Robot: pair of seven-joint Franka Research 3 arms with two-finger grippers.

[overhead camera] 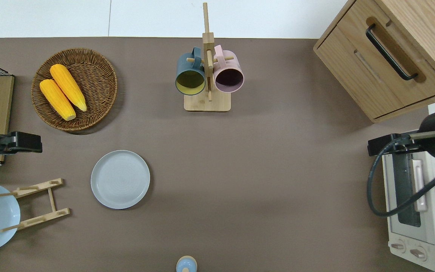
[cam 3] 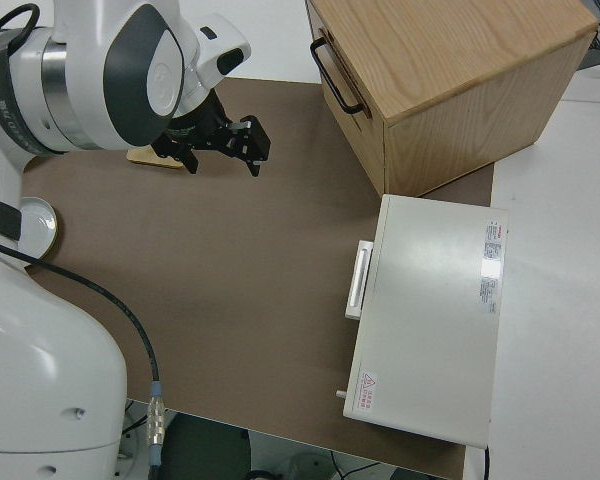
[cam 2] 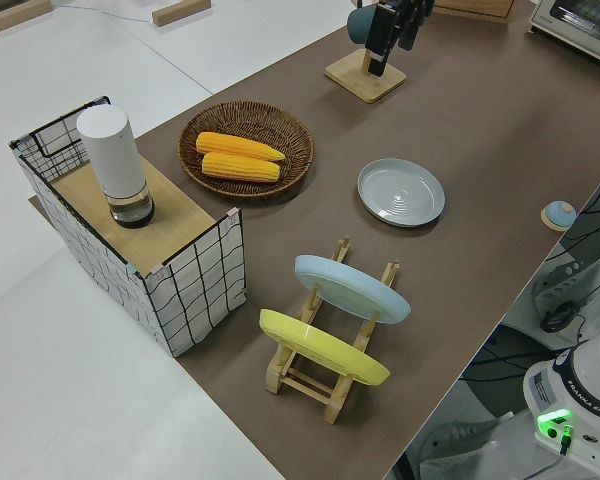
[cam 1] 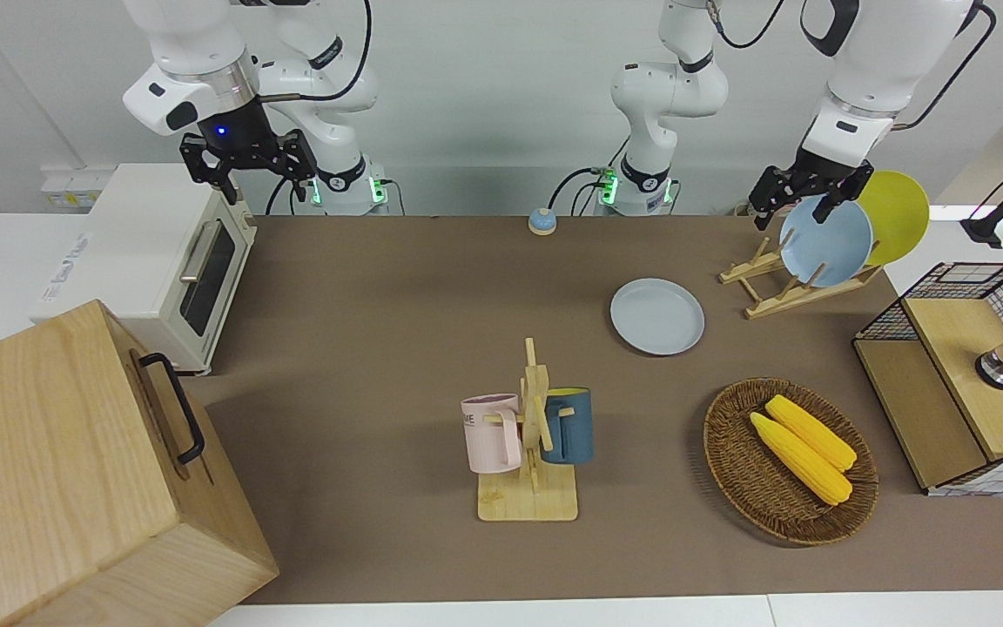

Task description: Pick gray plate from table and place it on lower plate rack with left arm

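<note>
Brown tabletop (cam 1: 380, 348) with gray plate (cam 1: 656, 316) flat; left gripper (cam 1: 806, 196) fingers open; no legible writing.

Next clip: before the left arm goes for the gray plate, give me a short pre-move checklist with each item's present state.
1. Gray plate lies flat on the table with nothing on it: ok.
2. Plate's rim is reachable; the basket and rack stand apart from it: ok.
3. Rack has free slots at its lower end; the blue plate and yellow plate stand in its upper slots: ok.
4. Left hand carries nothing: ok.
5. Left hand is open wide enough for the rim: ok.
6. Right arm parked, away from the plate: ok.
</note>
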